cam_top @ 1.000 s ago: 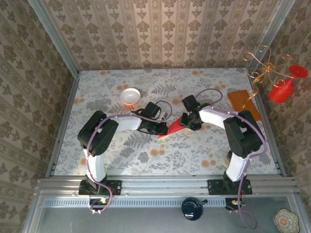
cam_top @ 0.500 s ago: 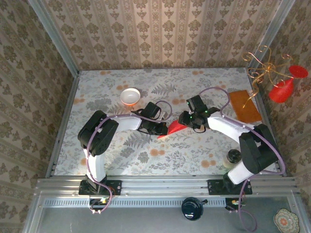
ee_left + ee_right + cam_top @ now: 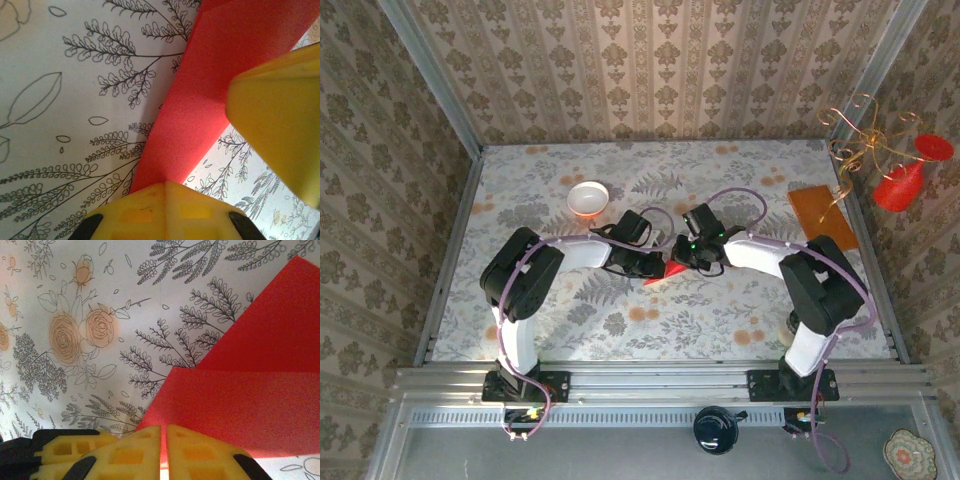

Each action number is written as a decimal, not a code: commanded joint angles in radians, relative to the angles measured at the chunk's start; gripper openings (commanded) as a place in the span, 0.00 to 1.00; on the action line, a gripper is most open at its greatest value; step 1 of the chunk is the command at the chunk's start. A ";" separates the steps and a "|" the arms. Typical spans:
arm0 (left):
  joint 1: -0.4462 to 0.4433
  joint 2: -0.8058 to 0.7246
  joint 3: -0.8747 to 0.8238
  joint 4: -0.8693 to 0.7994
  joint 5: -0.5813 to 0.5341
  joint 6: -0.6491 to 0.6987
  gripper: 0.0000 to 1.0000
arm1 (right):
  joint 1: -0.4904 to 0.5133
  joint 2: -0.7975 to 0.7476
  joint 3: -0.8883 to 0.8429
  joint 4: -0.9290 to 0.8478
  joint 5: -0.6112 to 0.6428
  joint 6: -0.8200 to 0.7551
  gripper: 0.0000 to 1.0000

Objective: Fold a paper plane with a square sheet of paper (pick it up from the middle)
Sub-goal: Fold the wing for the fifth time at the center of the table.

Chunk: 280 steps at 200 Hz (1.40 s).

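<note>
Centre of the floral table: the partly folded red paper lies between the two arms, its point aimed near-left, with the white bowl behind it to the left and the orange-brown board well apart at the right. The left gripper is clamped on the paper's left side, the sheet passing between its yellow fingers. The right gripper is drawing its pads together above the edge of a folded flap, a thin line of red showing between them.

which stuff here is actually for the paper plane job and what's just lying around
For the job:
- red paper, partly folded
- left gripper, pinching it, and right gripper, closing above it

Lying about:
- white bowl
- orange-brown board
- gold wire stand with red cups
</note>
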 commanded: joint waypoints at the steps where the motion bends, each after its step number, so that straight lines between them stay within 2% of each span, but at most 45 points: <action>1: 0.004 0.030 -0.017 -0.058 -0.021 0.005 0.09 | 0.011 0.019 -0.013 0.069 -0.016 0.070 0.12; 86: 0.005 0.020 -0.032 -0.055 -0.025 -0.004 0.09 | -0.010 0.031 -0.095 0.065 0.031 0.084 0.11; 173: 0.006 -0.036 0.010 -0.025 0.021 -0.008 0.10 | -0.025 0.052 -0.145 0.079 0.004 0.033 0.09; 239: 0.000 0.035 0.058 -0.069 -0.021 -0.004 0.09 | -0.043 0.034 -0.150 0.123 -0.063 -0.059 0.06; 280: -0.002 0.044 0.039 -0.112 -0.047 -0.015 0.08 | -0.058 0.009 -0.154 0.125 -0.036 -0.052 0.07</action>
